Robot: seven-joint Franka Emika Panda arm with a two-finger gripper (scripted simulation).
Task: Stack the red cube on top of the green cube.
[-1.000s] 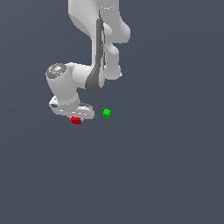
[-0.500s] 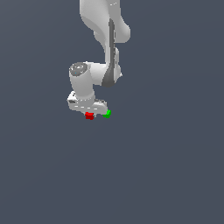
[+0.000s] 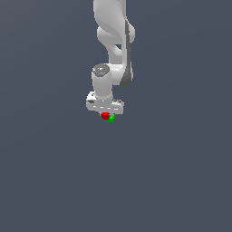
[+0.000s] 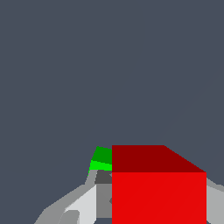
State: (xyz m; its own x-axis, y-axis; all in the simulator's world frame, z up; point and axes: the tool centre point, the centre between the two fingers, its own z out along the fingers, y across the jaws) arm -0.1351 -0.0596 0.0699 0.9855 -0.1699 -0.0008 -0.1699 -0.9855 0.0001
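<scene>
The arm has swung toward the exterior view's right, and the tool, clamped on the red cube, now hangs by the green cube, which was well apart a second ago. Red looks almost over green; I judge lining up and lowering remain.

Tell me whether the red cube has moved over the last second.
Yes. The red cube, held in the gripper, has travelled toward the exterior view's right, closing the gap to the green cube, which it now overlaps.
</scene>
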